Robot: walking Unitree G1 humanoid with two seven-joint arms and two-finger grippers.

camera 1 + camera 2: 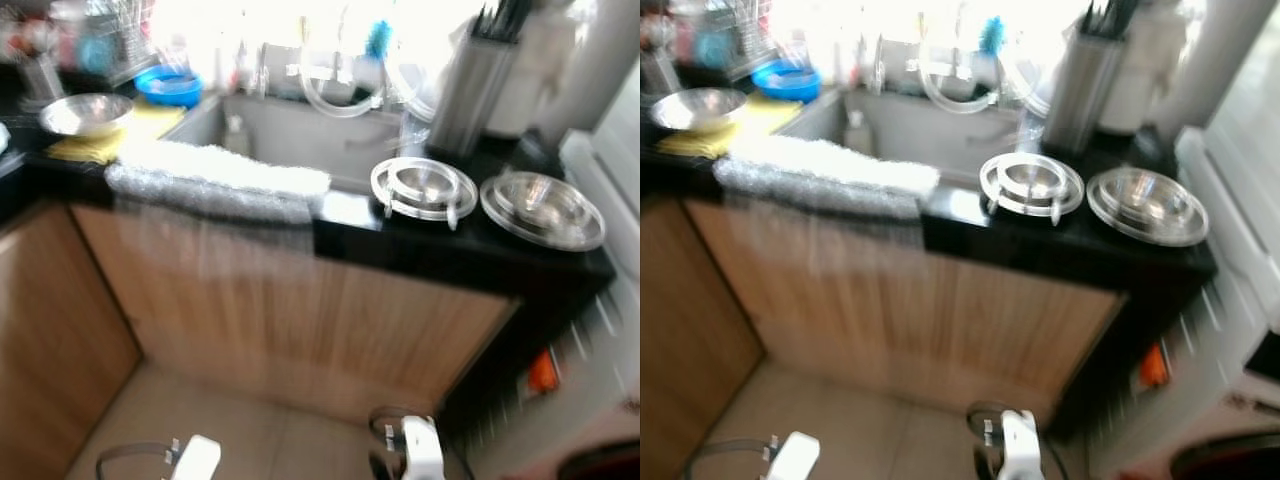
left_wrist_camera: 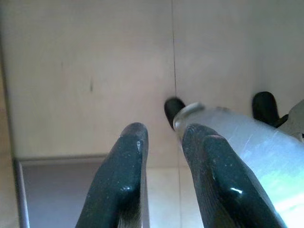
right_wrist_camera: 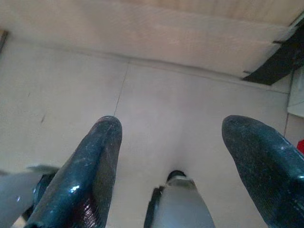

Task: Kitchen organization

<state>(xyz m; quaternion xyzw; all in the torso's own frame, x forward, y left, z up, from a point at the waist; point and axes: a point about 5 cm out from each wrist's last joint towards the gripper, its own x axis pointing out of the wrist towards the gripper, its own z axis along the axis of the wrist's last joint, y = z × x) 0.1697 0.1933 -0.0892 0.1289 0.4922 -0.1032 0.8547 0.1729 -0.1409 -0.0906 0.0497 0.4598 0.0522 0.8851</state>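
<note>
Kitchen counter [image 1: 470, 262] edge ahead, left gripper [image 2: 164, 156] narrowly parted, right gripper [image 3: 183, 156] spread

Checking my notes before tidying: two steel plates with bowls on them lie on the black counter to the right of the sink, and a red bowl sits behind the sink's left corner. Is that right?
Not quite. The bowl behind the sink's left corner is blue, not red, as the left eye view shows. The rest holds: two steel plates with bowls on them lie on the black counter to the right of the sink.

Motion-blurred head views, blown-out backlight
</note>
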